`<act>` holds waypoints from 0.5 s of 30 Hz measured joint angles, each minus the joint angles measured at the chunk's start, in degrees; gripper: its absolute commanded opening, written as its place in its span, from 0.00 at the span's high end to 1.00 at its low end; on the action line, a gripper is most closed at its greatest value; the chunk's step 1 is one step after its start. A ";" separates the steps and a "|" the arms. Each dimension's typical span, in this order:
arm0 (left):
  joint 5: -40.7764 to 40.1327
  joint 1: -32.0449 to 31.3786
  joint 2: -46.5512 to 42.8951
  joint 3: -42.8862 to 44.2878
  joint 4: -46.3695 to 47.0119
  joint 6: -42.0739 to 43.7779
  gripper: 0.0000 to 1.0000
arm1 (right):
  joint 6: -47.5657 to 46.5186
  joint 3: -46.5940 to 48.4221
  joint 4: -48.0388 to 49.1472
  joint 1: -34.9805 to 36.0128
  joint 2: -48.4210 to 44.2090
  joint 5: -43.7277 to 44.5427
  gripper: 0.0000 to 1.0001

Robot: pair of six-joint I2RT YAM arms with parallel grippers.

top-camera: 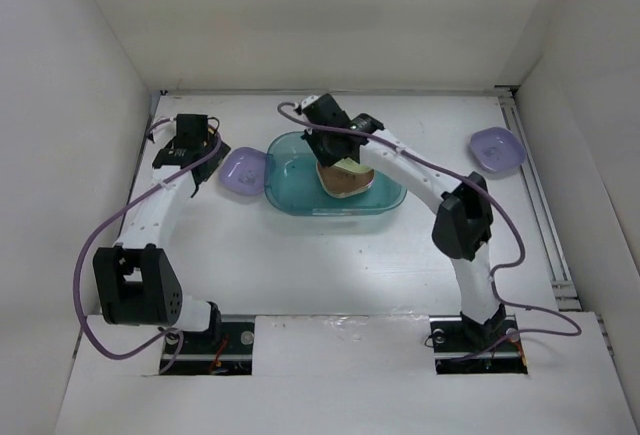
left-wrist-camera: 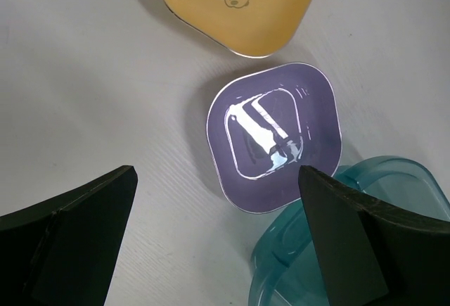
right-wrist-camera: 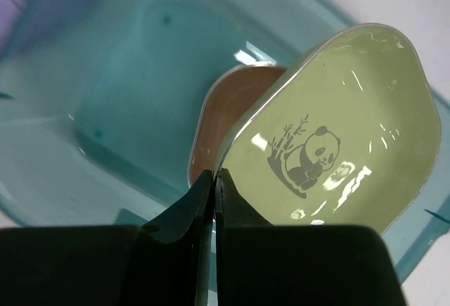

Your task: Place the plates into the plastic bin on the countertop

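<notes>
Pale green and glossy, a rounded-square plate (right-wrist-camera: 330,151) with a panda-and-bamboo print at its centre is pinched by its near rim in the right gripper (right-wrist-camera: 213,186). The two black fingers (right-wrist-camera: 179,211) are clamped nearly together, with only the thin edge of the dish between them. The pale green plate hangs tilted over the inside of the plastic bin (right-wrist-camera: 133,88), a translucent teal tub. Under it a beige plate (right-wrist-camera: 232,109) lies on the bin's floor, partly covered by the green one.

The left gripper (left-wrist-camera: 216,200) hovers above the countertop (left-wrist-camera: 84,88) with its fingers (left-wrist-camera: 70,243) spread wide, grasping nothing. Between and just beyond them a lavender plate (left-wrist-camera: 274,137) lies flat on the white surface, its sheen showing a raised square in the middle. It sits just beside the bin's curved rim; whether they touch cannot be told. A yellow plate (left-wrist-camera: 235,3) with a panda print lies a little farther out. In the top view a second lavender plate (top-camera: 497,148) sits well apart, near the right wall.
</notes>
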 measured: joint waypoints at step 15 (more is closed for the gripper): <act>0.26 1.25 2.54 -0.11 0.26 -0.17 0.00 | -9.51 -0.61 -5.25 1.44 3.65 -0.59 0.00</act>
